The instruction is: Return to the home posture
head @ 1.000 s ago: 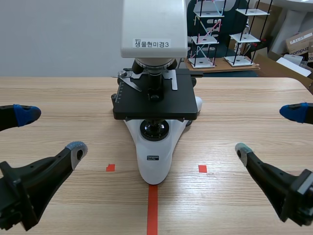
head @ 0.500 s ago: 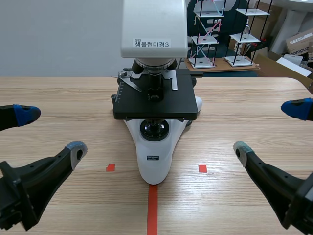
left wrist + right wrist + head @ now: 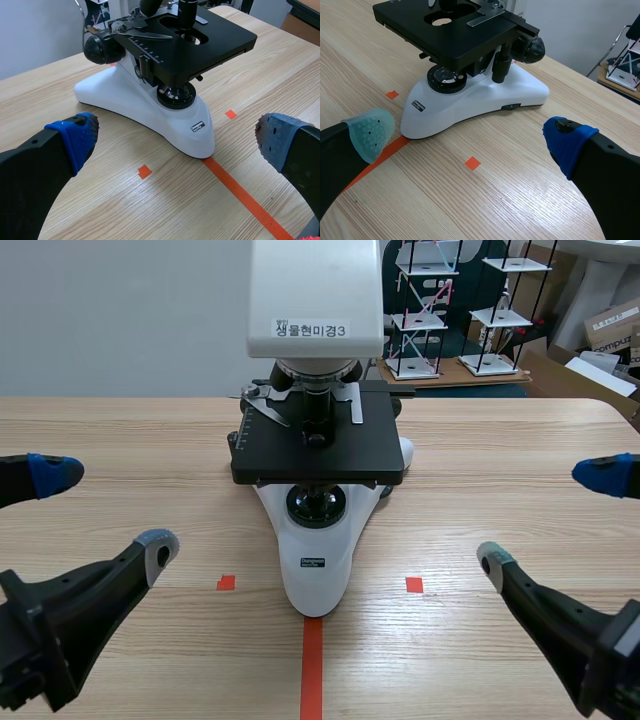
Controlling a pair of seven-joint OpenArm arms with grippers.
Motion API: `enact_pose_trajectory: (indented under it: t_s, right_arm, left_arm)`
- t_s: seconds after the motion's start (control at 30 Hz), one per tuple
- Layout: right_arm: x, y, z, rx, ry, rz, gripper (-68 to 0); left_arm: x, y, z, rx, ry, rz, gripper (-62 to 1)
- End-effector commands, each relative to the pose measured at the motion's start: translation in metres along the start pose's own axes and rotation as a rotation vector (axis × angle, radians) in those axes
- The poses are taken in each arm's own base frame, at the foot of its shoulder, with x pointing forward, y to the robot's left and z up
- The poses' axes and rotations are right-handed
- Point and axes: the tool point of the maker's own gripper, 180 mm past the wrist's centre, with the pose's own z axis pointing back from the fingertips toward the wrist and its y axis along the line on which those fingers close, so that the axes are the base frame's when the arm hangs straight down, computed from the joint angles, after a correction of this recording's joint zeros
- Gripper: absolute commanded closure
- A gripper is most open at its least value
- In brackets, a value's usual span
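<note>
A white microscope with a black stage stands at the middle of the wooden table. My left gripper hovers low at the near left, open, nothing between its fingers. Low at the near right hangs my right gripper, also open and empty. In the left wrist view the microscope lies ahead of the open left gripper, apart from it. The right wrist view has the microscope ahead of the open right gripper.
Orange-red tape marks lie on the table in front of the microscope base. Beyond the far table edge stand white shelf racks and cardboard boxes. Bare wood lies to both sides of the microscope.
The right gripper has shifted slightly: its lower finger dropped a little toward the near edge. The left arm and microscope have not moved.
</note>
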Motion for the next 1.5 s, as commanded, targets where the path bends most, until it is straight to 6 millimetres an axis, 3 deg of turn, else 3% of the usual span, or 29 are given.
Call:
enact_pose_trajectory:
  t_s: [0.0,0.3,1.47]
  right_arm:
    - [0.01,-0.003,-0.002,-0.003,-0.041,0.015,-67.9]
    - [0.021,-0.006,-0.002,-0.013,-0.1,0.015,-67.9]
    - [0.021,-0.006,-0.002,-0.013,-0.099,0.015,-67.9]
  left_arm:
    - [0.007,0.001,-0.001,0.008,-0.03,0.003,-62.3]
    - [0.007,0.001,-0.001,0.008,-0.03,0.003,-62.3]
    - [0.007,0.001,-0.001,0.008,-0.03,0.003,-62.3]
